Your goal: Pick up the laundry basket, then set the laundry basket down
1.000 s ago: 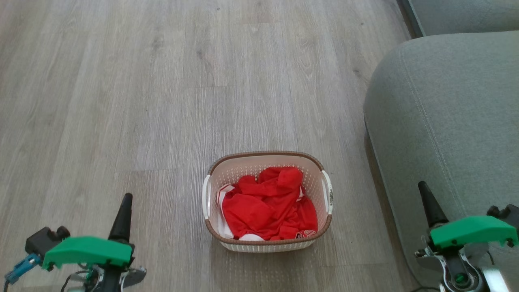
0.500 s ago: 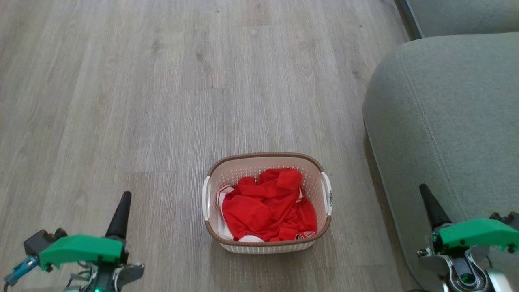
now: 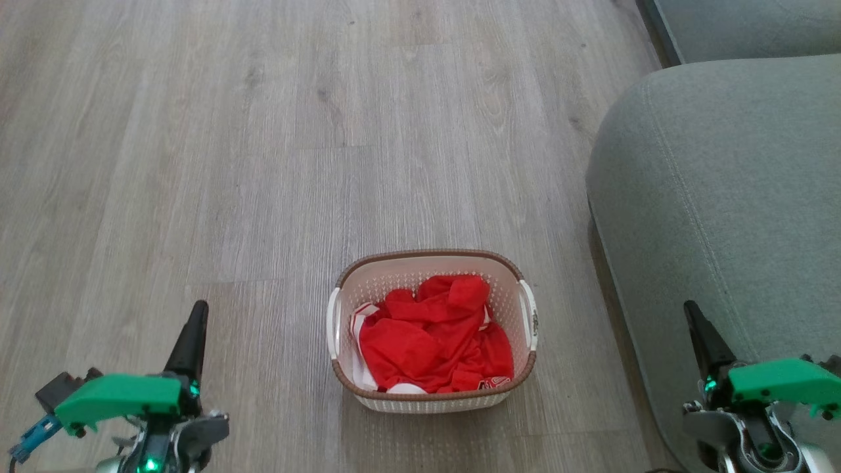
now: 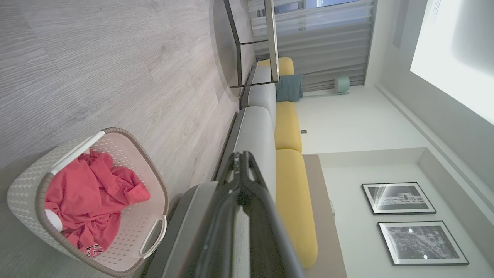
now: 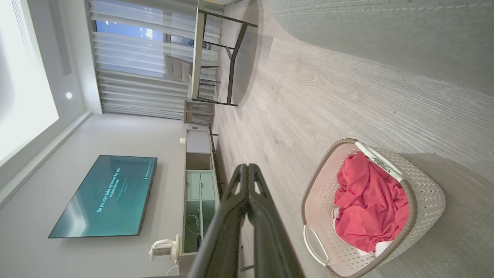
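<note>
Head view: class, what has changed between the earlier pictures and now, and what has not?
Both grippers drifted slightly outward: the left gripper towards the view's left, the right gripper towards its right, away from the laundry basket. Nothing was gripped or released; both stay shut. The basket sits untouched on the floor beside the sofa.

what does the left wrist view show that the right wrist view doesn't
Left wrist view: yellow sofa cushions, a teal pillow, two framed pictures and the shut left gripper. Right wrist view: a switched-on television, a cabinet and the shut right gripper. Both: the laundry basket with red clothes, standing on the wood floor, plus a table and curtains.
</note>
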